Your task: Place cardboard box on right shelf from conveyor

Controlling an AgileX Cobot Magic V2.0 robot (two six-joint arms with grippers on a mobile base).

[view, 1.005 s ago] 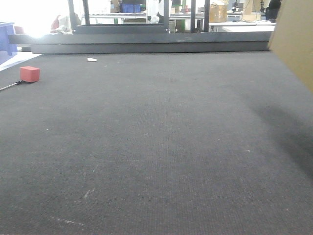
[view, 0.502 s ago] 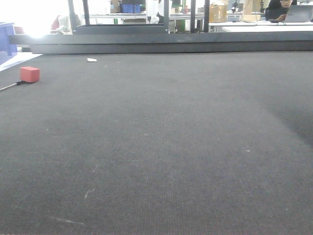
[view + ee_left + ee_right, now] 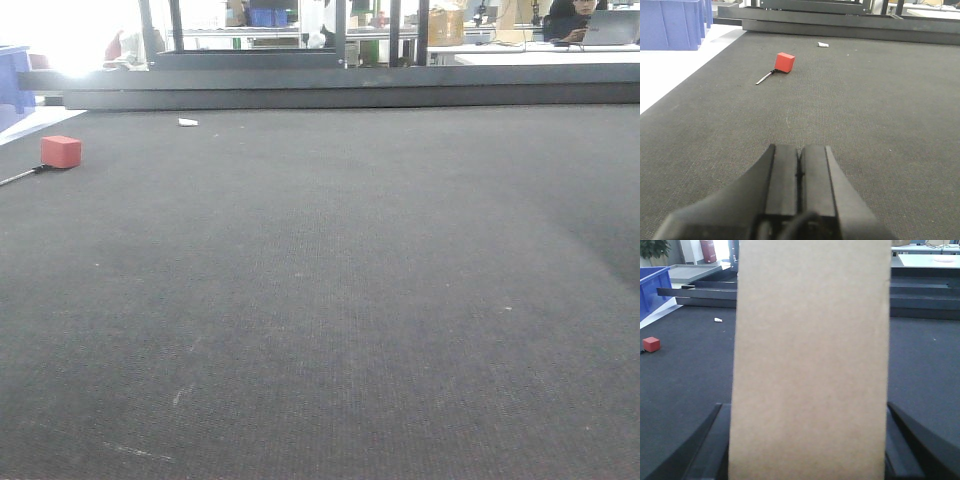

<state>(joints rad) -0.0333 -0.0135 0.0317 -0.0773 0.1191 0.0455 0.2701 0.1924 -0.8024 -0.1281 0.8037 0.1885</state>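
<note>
Dark-grey woven belt fills the front view: the conveyor [image 3: 330,300] runs wide to a dark metal frame [image 3: 330,85] at its far edge, and no box lies on it. The cardboard box [image 3: 812,360] is off the belt. It stands tall in the right wrist view, its plain tan face covering the middle of the picture. The right tool [image 3: 809,460] is clamped on it, with dark fingers [image 3: 705,445] showing at either side of its lower part.

The step in hand looks like the carry to the right shelf, which no view shows. The slim slab blocks most of the wrist camera, so the swing calls for a slow, steady pace and a firm grip, with the box held clear above the belt. At the shelf, one edge should pass over the lip first, and the box should rest flat before release.

The left tool [image 3: 799,165] hangs low over the near belt, fingers pressed together and empty; it is best held there. A small red cube [image 3: 784,62] and blue bins [image 3: 670,22] sit far left, well apart.
</note>
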